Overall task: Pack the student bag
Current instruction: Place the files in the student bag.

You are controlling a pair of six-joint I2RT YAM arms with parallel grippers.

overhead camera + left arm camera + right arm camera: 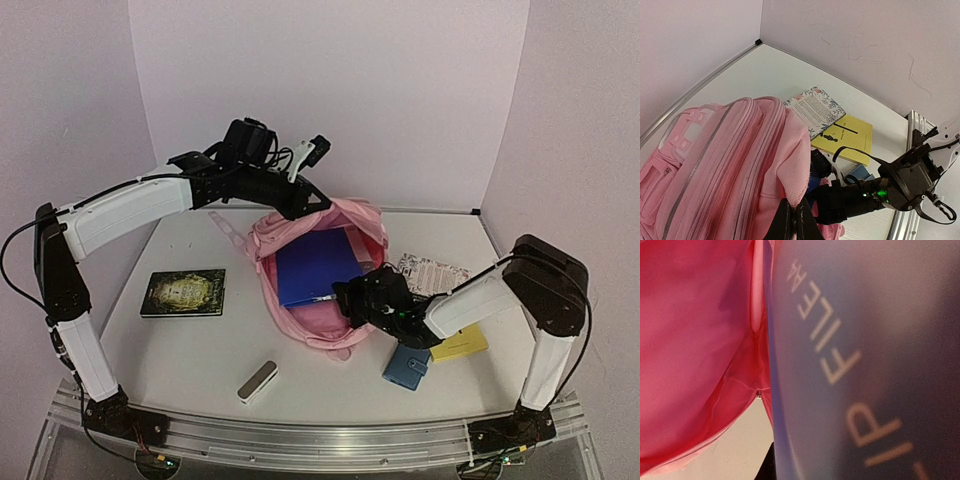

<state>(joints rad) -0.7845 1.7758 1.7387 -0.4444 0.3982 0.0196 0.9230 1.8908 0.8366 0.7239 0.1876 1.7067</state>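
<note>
Centrally on the table lies the student bag, its mouth open upward and a blue file partly inside; the left gripper is clamped on the pink fabric of the bag's far rim. Opposite, the right gripper pinches the file's near corner.

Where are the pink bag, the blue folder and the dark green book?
student bag (310, 325), top view, near pink edge.
blue folder (315, 264), top view, middle of its cover.
dark book (183, 293), top view, middle of its cover.
</note>
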